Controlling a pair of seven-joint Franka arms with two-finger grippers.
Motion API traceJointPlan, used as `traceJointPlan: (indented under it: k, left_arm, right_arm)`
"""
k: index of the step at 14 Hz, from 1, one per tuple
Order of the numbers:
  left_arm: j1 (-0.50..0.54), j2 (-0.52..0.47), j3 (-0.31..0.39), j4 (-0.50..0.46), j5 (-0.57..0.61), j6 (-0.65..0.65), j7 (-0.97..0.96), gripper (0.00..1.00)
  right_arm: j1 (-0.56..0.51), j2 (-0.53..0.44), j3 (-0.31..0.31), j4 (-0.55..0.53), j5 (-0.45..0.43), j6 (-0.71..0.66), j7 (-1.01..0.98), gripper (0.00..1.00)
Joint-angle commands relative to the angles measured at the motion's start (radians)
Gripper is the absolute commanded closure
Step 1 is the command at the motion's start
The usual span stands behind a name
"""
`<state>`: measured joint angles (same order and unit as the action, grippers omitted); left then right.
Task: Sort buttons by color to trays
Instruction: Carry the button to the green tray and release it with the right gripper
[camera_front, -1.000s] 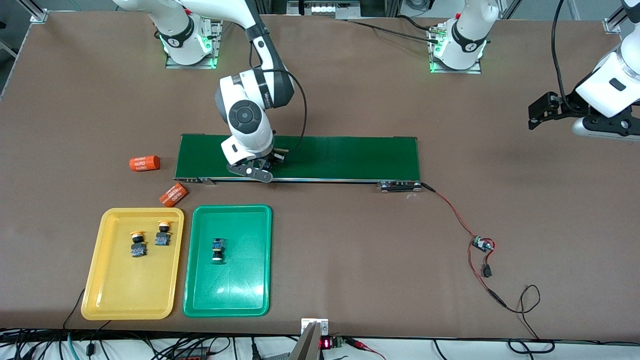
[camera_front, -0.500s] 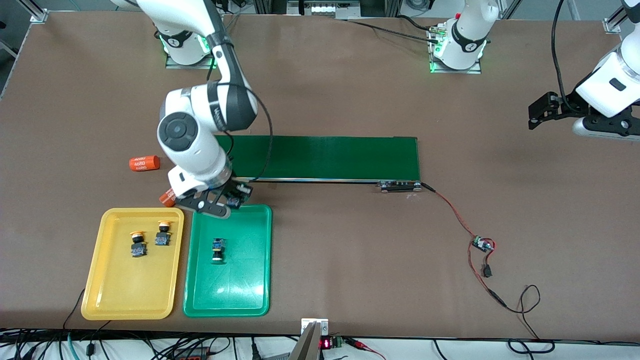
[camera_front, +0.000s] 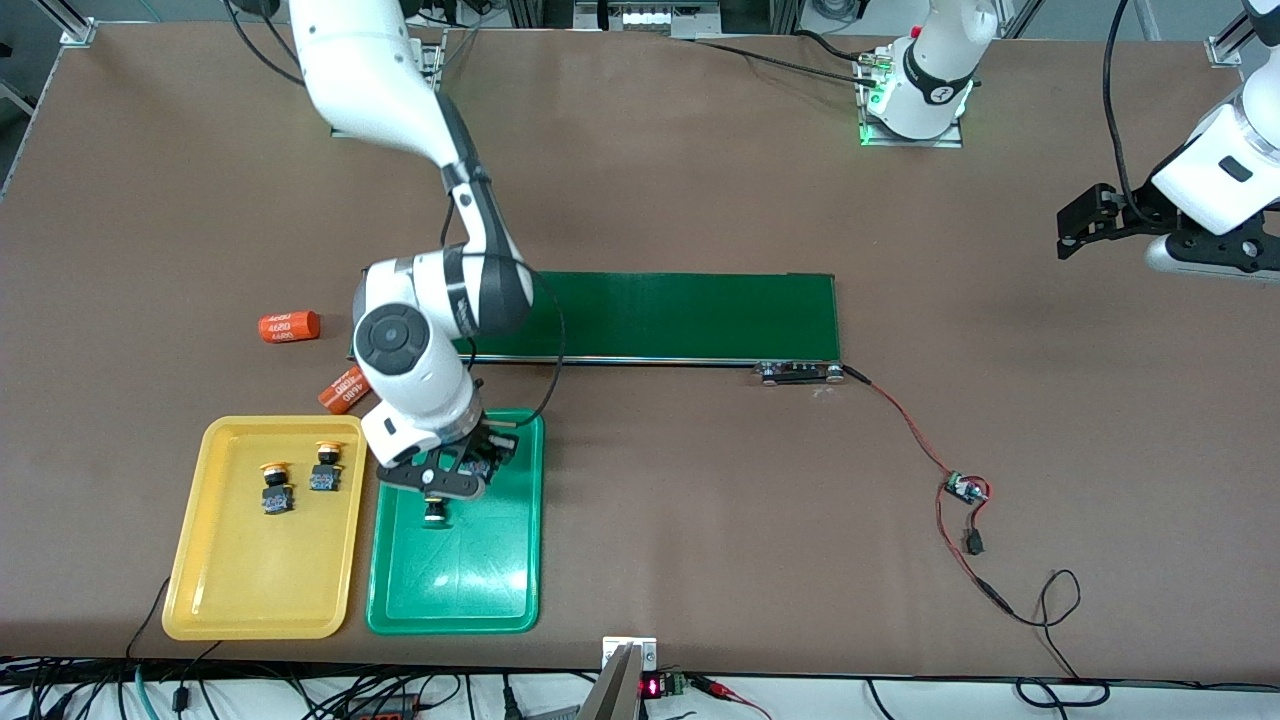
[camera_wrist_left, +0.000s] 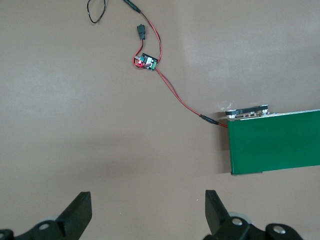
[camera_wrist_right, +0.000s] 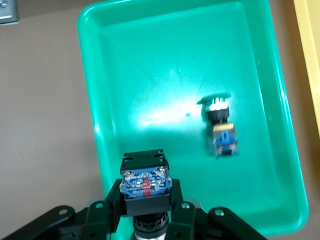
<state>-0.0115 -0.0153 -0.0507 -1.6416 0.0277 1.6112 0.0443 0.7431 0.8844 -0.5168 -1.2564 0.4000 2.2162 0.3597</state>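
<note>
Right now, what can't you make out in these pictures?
- Held button: cap colour hidden by the right gripper, right wrist view.
- Button lying in the green tray: mostly covered by that gripper, front view; only its cap shows.
- Left gripper: fingers cut off by the picture edge, left wrist view.

Shallow green plastic tray (camera_front: 520, 560) has lots of bare floor nearer the front camera; only one green-capped push button (camera_wrist_right: 220, 127) lies in it, well apart from the walls
</note>
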Motion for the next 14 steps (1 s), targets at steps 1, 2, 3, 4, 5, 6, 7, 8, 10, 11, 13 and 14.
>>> traceJointPlan:
  k: [1,2,3,4,5,6,7,8,10,11,13,14]
  left_arm:
    - [-0.002,0.0,0.0,0.014,0.015,-0.008,-0.003,0.0]
    - [-0.002,0.0,0.0,0.013,0.015,-0.008,-0.003,0.0]
    - [-0.002,0.0,0.0,0.014,0.015,-0.008,-0.003,0.0]
    - [-0.002,0.0,0.0,0.013,0.015,-0.008,-0.003,0.0]
    - [-0.002,0.0,0.0,0.014,0.015,-0.008,-0.003,0.0]
    - [-0.002,0.0,0.0,0.014,0.015,-0.008,-0.003,0.0]
    - [-0.002,0.0,0.0,0.014,0.015,-0.008,-0.003,0.0]
    - [-0.002,0.0,0.0,0.013,0.015,-0.008,-0.003,0.0]
    - [-0.002,0.0,0.0,0.014,0.015,-0.008,-0.003,0.0]
    - [-0.002,0.0,0.0,0.013,0.015,-0.008,-0.003,0.0]
    - [-0.002,0.0,0.0,0.013,0.015,-0.008,-0.003,0.0]
    - [-0.002,0.0,0.0,0.013,0.015,-0.008,-0.003,0.0]
  right_arm:
    - [-0.074,0.063,0.035,0.089,0.003,0.023,-0.059,1.0]
    - [-0.077,0.085,0.035,0.094,0.003,0.054,-0.061,1.0]
    - [-0.077,0.106,0.037,0.094,0.003,0.092,-0.059,1.0]
    - [-0.074,0.131,0.04,0.094,0.005,0.137,-0.054,1.0]
    - [-0.07,0.142,0.061,0.094,0.005,0.161,-0.048,1.0]
    - [-0.077,0.145,0.093,0.094,0.005,0.175,-0.044,1.0]
    - [-0.083,0.145,0.099,0.089,0.003,0.175,-0.051,1.0]
    - [-0.088,0.145,0.101,0.084,0.005,0.172,-0.053,0.76]
    - [-0.088,0.133,0.101,0.083,0.0,0.155,-0.053,0.0]
    - [-0.087,0.12,0.098,0.084,-0.001,0.12,-0.054,0.0]
    - [-0.087,0.088,0.084,0.087,-0.006,0.027,-0.054,0.0]
    - [-0.087,0.062,0.072,0.087,-0.007,-0.007,-0.056,0.0]
